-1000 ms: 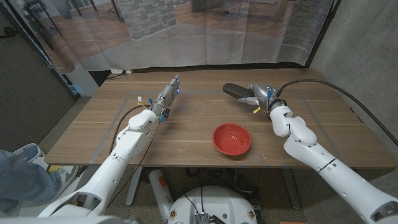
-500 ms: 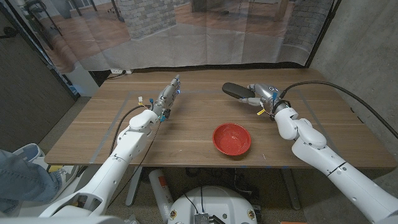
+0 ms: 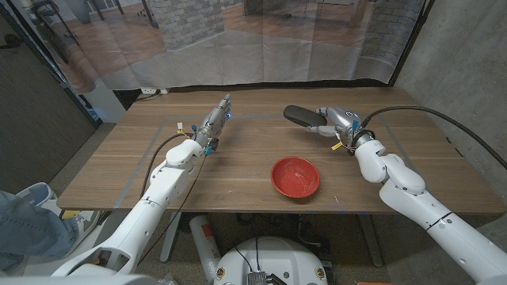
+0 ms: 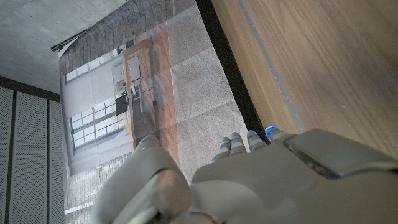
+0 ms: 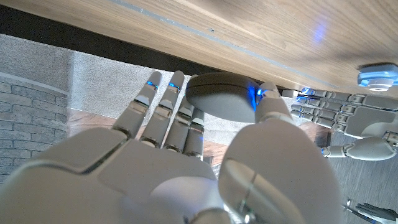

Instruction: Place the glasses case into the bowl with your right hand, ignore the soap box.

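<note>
The right robot hand (image 3: 337,120) is a little right of the middle of the bench (image 3: 238,170). Its fingers (image 5: 168,115) and thumb are around one end of the dark glasses case (image 3: 301,115), which sits far back. The red bowl (image 3: 295,176) is nearer, well apart from the case. The left robot hand (image 3: 214,120) is on the left, fingers straight, holding nothing.
</note>
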Motion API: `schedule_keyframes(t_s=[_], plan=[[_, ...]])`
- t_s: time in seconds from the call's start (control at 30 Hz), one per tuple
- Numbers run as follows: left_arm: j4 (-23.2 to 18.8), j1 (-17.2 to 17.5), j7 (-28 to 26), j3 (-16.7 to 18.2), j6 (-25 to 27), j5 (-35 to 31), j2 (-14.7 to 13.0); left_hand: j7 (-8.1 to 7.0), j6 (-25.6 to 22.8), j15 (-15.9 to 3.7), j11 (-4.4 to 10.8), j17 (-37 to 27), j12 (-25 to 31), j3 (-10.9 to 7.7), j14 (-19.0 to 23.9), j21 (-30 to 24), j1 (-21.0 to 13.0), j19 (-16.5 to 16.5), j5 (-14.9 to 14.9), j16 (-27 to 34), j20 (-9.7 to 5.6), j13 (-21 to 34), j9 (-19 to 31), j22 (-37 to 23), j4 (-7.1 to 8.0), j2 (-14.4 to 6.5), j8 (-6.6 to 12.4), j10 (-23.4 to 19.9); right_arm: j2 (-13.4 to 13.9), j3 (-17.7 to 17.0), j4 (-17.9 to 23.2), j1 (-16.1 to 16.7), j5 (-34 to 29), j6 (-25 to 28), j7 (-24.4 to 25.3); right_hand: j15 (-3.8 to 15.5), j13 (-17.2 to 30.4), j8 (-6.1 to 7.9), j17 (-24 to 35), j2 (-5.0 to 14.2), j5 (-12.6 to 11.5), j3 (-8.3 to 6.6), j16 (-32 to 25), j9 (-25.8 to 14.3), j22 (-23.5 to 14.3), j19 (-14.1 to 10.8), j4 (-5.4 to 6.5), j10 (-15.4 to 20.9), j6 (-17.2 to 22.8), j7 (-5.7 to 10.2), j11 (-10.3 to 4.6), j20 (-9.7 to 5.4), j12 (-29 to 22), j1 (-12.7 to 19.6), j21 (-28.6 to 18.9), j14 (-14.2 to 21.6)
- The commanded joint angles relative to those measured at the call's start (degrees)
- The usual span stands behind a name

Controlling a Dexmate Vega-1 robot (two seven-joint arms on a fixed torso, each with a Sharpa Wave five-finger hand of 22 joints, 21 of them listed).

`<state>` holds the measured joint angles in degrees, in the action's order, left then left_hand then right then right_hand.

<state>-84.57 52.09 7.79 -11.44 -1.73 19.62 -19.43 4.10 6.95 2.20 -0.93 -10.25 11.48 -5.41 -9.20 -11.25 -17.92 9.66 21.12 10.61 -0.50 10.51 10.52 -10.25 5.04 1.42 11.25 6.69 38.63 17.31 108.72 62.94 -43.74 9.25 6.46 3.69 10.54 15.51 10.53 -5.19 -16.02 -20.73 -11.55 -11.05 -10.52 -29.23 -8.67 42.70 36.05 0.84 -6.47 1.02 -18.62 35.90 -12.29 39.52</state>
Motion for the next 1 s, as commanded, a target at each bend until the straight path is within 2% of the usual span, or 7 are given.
schedule_keyframes(t_s=[0.03, 0.3, 0.33, 0.43, 1.0], plan=[[-0.94, 0.40, -0.34, -0.02, 0.41, -0.21, -0.26, 0.03, -0.33, -0.07, -0.07, -0.20, 0.26, 0.27, 0.15, -0.24, -0.34, 1.17, -0.27, 0.16, -0.12, 0.26, 0.15, -0.16, 0.09, -0.68, 0.06, -0.41, 0.22, -2.13, 1.72, 2.88, -0.89, -1.51, 1.32, 5.86, 0.09, -0.10, 0.17, 3.39, -0.09, -0.85, -0.01, -0.20, -0.09, -0.45, 0.61, 2.75, 8.34, 7.80, -2.31, -0.38, 0.17, 3.60, 0.17, 0.63], [-1.38, 0.72, -0.34, 0.05, 0.08, -0.25, -0.40, 0.04, -0.35, -0.05, -0.10, -0.20, 0.24, 0.33, 0.16, -0.22, -0.42, 1.24, -0.28, 0.15, -0.09, 0.26, 0.15, -0.16, 0.07, -0.76, 0.05, -0.37, 0.47, -3.42, 3.20, 4.91, -1.61, -2.73, 2.28, 5.92, 0.10, -0.21, 0.15, 3.24, -0.04, -0.83, 0.11, -0.21, -0.10, -0.50, 0.61, 2.71, 8.49, 7.93, -2.47, -0.76, 0.36, 3.66, 0.19, 0.51], [-1.42, 0.78, -0.37, 0.08, 0.01, -0.22, -0.39, 0.05, -0.33, -0.06, -0.08, -0.20, 0.24, 0.33, 0.16, -0.21, -0.42, 1.26, -0.28, 0.15, -0.11, 0.26, 0.15, -0.16, 0.07, -0.77, 0.05, -0.38, 0.45, -3.57, 3.35, 5.14, -1.71, -2.80, 2.35, 5.90, 0.10, -0.29, 0.15, 3.21, -0.02, -0.82, 0.13, -0.22, -0.11, -0.51, 0.62, 2.85, 8.52, 7.91, -1.94, -0.76, 0.38, 3.67, 0.20, 0.53], [-1.57, 0.97, -0.41, 0.19, -0.09, -0.16, -0.44, 0.04, -0.31, -0.09, -0.01, -0.20, 0.21, 0.36, 0.16, -0.21, -0.45, 1.27, -0.29, 0.16, -0.13, 0.26, 0.15, -0.16, 0.06, -0.79, 0.03, -0.30, 0.51, -4.12, 4.04, 6.00, -2.00, -3.04, 2.51, 5.94, 0.11, -0.36, 0.16, 3.22, -0.01, -0.84, 0.16, -0.22, -0.11, -0.57, 0.66, 2.89, 8.57, 7.94, -2.47, -0.80, 0.45, 3.69, 0.20, 0.53], [-1.17, 0.74, 0.14, 0.45, -0.07, 0.17, -0.84, 0.12, -0.37, -0.08, -0.12, -0.20, 0.20, 0.52, 0.16, -0.21, -0.58, 1.31, -0.32, 0.15, -0.15, 0.26, 0.15, -0.16, 0.02, -0.92, 0.04, -0.31, -0.02, -6.21, 6.40, 9.67, -3.34, -4.32, 3.06, 5.99, 0.12, -0.62, 0.17, 3.23, 0.06, -0.92, 0.23, -0.25, -0.12, -0.74, 0.73, 3.15, 8.87, 8.09, -2.61, -1.02, 0.73, 3.82, 0.22, 0.66]])
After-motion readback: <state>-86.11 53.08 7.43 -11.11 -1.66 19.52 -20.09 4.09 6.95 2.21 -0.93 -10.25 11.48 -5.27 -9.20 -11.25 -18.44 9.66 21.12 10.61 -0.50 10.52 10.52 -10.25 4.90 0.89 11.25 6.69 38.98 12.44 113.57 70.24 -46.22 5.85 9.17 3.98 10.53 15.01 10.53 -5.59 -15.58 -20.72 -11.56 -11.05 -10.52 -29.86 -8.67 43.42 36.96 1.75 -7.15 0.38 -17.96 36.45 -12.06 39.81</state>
